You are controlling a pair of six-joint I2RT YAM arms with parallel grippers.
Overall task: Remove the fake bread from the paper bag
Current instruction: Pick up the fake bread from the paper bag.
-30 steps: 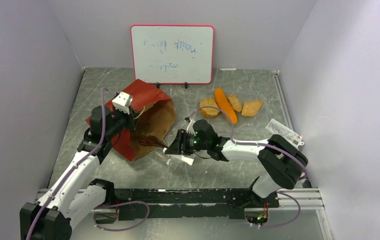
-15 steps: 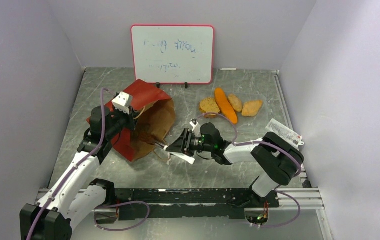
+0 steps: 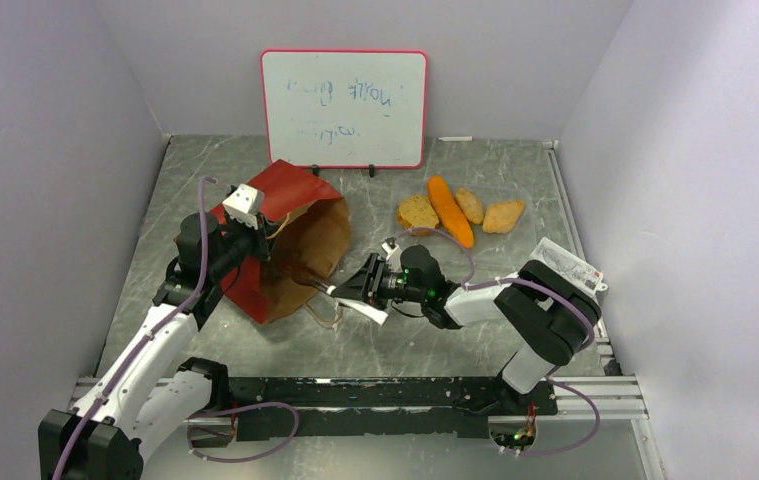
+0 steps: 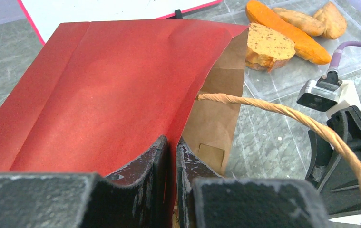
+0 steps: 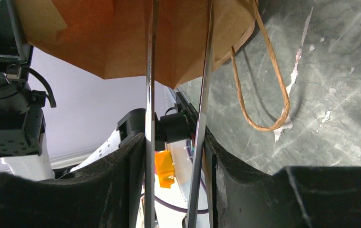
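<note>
Four bread pieces (image 3: 452,212), one paper bag (image 3: 295,190), one whiteboard (image 3: 344,108).

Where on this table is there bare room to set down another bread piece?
Bare table runs between the paper bag and the front rail, and at the far left corner beside the whiteboard. Crowded: the bag mouth, where the right gripper reaches, and around the fake bread.
</note>
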